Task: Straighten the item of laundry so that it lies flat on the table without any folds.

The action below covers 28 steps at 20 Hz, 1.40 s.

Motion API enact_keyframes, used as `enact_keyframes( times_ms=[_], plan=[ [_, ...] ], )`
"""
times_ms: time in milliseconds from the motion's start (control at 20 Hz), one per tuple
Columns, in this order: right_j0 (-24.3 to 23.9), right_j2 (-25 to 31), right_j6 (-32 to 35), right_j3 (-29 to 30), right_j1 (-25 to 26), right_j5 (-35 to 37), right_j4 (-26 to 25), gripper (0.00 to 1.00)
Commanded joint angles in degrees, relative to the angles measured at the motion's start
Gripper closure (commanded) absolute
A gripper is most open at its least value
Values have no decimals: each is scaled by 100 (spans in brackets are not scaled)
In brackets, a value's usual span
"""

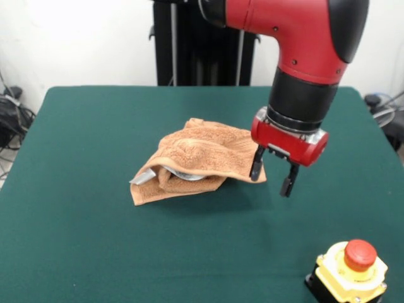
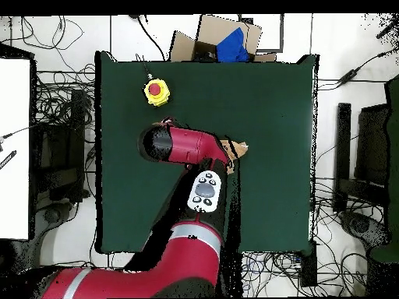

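Nearest us in the front view we see a yellow box with a red emergency-stop button (image 1: 351, 270) at the corner of the green table (image 1: 95, 240). Beyond it the gripper (image 1: 272, 175) hangs just over the cloth, its two black fingers (image 1: 256, 165) apart and empty, one at the crumpled towel's (image 1: 192, 159) edge, perhaps brushing it. The orange-tan towel lies bunched mid-table, and the red arm (image 1: 303, 38) drops steeply from above; overhead, it hides most of the towel.

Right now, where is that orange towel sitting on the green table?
In the front view the towel lies crumpled near the middle of the table, with the open gripper at its right edge; from overhead, the arm hides most of it.
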Motion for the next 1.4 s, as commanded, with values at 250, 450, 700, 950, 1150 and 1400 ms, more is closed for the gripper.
enact_keyframes(
  times_ms=[250,450,700,950,1150,1400],
  plan=[
    [-150,810,-71,352,-162,-70,-599,0],
    [-95,802,46,385,-194,-42,-620,0],
    [3,755,177,426,-205,-23,-642,0],
    [70,683,272,411,-133,49,-651,0],
    [73,660,304,427,-90,42,-650,0],
    [83,580,295,264,13,124,-657,0]
  ],
)
